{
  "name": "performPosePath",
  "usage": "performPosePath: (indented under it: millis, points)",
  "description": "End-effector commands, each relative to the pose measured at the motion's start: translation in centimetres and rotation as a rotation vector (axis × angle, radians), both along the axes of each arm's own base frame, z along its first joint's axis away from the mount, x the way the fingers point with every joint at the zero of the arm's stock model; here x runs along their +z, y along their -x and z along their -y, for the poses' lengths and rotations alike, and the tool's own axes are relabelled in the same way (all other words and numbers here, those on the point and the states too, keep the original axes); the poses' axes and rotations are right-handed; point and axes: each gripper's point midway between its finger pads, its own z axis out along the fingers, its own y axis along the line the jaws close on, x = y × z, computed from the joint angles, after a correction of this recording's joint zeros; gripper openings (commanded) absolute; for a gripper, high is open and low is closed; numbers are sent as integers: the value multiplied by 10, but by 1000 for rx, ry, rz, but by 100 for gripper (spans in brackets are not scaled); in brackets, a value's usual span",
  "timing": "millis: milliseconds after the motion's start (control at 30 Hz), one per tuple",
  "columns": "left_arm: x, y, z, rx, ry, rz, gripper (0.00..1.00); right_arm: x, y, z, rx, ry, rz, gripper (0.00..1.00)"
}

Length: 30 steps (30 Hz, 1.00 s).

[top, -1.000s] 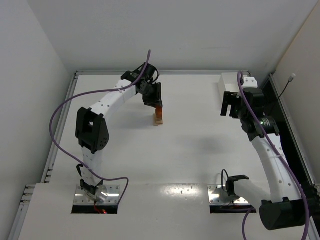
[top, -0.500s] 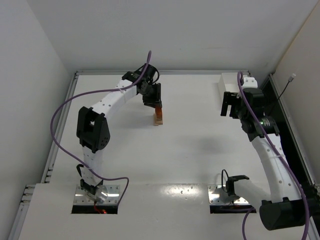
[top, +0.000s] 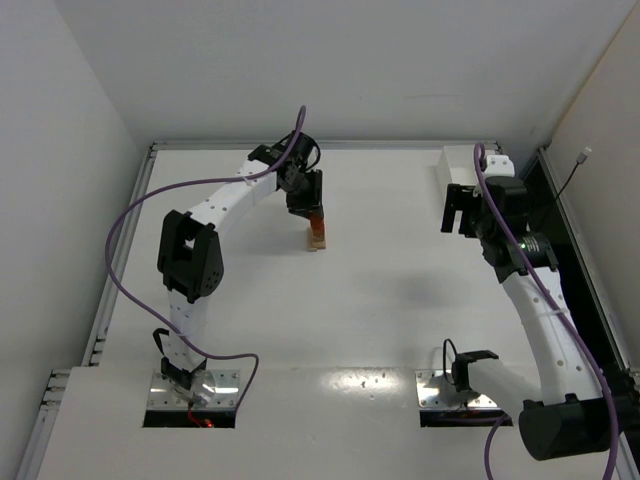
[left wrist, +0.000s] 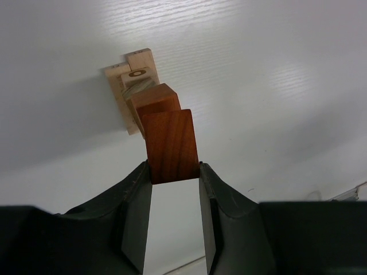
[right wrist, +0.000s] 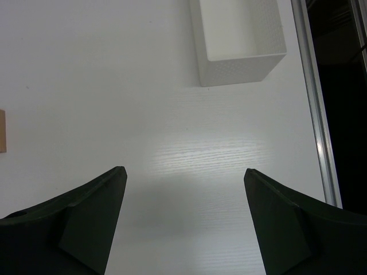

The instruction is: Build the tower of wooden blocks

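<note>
Reddish-brown block [left wrist: 170, 146] gripped in the left tool [left wrist: 174, 169] hangs just atop the tower [left wrist: 133, 86] on the bench [top: 400, 300], so placing seems in hand and next calls for a gentle release and straight lift, while the right tool [right wrist: 183, 175] waits wide and empty, well right of the tower.

Stacked upright as a small tower [top: 317, 236]: pale tan blocks [left wrist: 135, 86] at the bottom, reddish-brown ones above. Top block [left wrist: 171, 146], dark reddish-brown, clamped on both sides by left gripper [left wrist: 175, 172].

Block tower [top: 317, 237] stands left of the tray [right wrist: 241, 71].
</note>
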Motion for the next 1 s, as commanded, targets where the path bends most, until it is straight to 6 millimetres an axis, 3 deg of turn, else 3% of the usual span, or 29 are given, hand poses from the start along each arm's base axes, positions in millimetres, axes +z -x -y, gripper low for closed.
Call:
performPosePath:
  millis: [0,67,167,300,433,500,567,633,667,733,800,867,967]
  points:
    - [10,-6,8,-4,34,28,5,2,-5,1,-16,-12,24,81]
    - [7,-3,8,-10,38,16,25,2,-5,1,-16,-12,24,81]
    - [3,-3,8,-9,34,8,36,2,-5,1,-16,-12,24,81]
    - [4,-4,11,-14,45,12,42,2,-5,1,-16,-12,24,81]
    - [1,-3,10,-14,41,4,42,2,-5,1,-16,-12,24,81]
    - [1,-3,10,-14,41,4,50,2,-5,1,-16,-12,24,81]
    - [10,-4,10,-22,48,28,58,-2,-4,1,-16,-12,14,81]
    - [28,-5,15,-50,64,81,76,-4,-4,1,-16,-12,14,81]
    - [43,-6,13,-44,71,117,81,-1,-3,0,-8,-17,26,81]
    - [68,-2,20,-87,67,200,92,-13,-1,0,-3,-8,2,81]
    - [107,-6,14,-62,65,329,100,-17,0,-8,37,-33,4,81]
    - [119,-1,9,-40,60,364,100,-19,-2,-22,116,-42,11,81]
    - [127,-6,-25,18,36,402,100,-27,-9,-35,185,-73,11,81]
